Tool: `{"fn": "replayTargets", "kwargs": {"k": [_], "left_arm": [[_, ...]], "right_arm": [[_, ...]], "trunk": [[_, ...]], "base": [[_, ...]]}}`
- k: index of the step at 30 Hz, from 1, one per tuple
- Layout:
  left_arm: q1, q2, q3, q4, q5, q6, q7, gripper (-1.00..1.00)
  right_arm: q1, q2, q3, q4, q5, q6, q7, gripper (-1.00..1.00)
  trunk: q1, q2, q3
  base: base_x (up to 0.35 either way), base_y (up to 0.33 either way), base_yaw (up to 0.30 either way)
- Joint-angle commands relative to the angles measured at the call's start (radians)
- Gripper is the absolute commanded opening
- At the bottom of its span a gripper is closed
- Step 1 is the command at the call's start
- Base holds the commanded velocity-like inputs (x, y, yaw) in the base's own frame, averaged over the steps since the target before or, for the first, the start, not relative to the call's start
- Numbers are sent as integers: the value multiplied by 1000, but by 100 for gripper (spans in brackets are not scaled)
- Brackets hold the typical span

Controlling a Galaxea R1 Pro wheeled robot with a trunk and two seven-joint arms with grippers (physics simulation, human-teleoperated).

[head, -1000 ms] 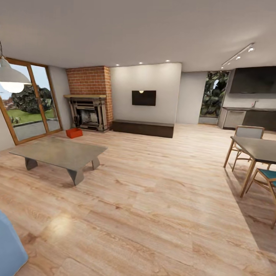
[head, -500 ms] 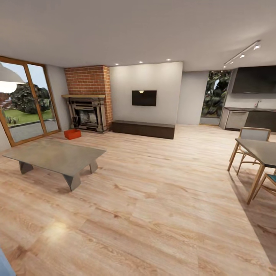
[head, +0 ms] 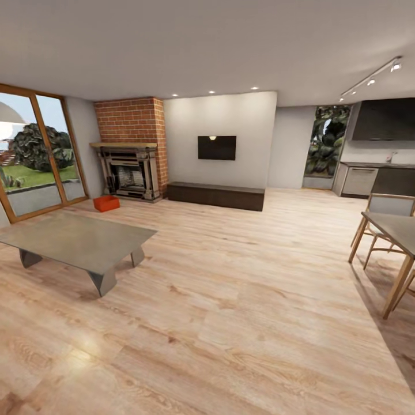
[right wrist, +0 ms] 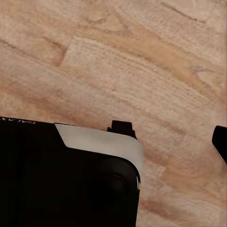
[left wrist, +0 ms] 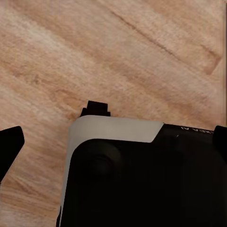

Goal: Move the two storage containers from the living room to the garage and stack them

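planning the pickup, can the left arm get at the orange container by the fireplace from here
Probably not. The orange container sits far across the wood floor by the fireplace, beyond the low table; the robot would likely need to drive closer.

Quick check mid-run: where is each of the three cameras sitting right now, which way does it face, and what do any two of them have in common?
Head view: high on the robot, facing across the living room to the fireplace, an orange-red container before it, coffee table nearer; no robot parts.
Left wrist view: on the left arm, facing down at the wood floor; a dark and white robot body part below.
Right wrist view: same, over wood floor and robot body.
Shared: both wrist views show floor and robot body.
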Motion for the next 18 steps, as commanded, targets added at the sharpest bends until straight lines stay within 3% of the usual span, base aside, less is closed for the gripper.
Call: {"fn": "replayTargets", "kwargs": {"k": [1,18], "left_arm": [[0,0,-2,0,9,2,-4,100],[0,0,-2,0,9,2,-4,100]], "right_arm": [[-1,0,8,3,-10,-5,4,100],[-1,-1,8,3,-10,-5,4,100]], "trunk": [[1,-1,-1],[1,-1,-1]], "base": [[321,0,0],[321,0,0]]}}
